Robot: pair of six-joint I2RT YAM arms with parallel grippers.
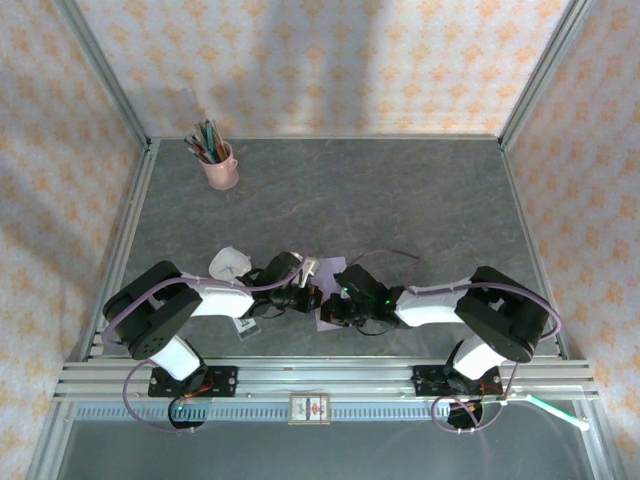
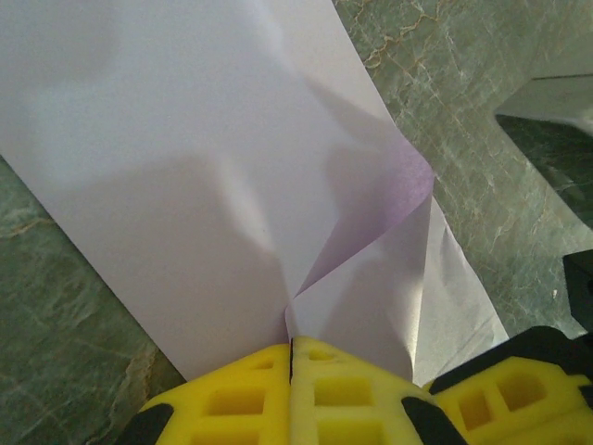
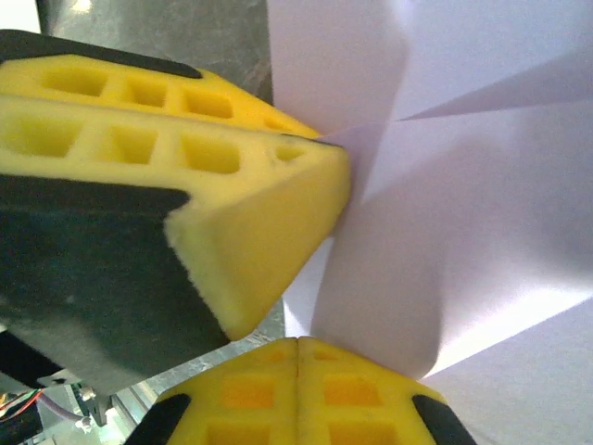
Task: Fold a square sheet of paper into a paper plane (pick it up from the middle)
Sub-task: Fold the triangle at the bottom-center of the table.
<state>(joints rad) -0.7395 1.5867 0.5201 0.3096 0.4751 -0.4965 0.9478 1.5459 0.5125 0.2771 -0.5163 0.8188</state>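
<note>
The square sheet of paper is lavender, with creases and folded flaps that meet at a point. My left gripper is shut on that point, its yellow pads pinching the paper. In the right wrist view the left gripper comes in from the left, beside the sheet. My right gripper is shut, its tips against the sheet's lower bulge; I cannot tell whether paper sits in the seam. In the top view both grippers meet near the table's front, over the sheet. A paper plane is out of view.
A pink cup of pens stands at the back left. A crumpled white wad lies by the left arm, and a small white card lies under it. The grey marbled table stretches behind the arms.
</note>
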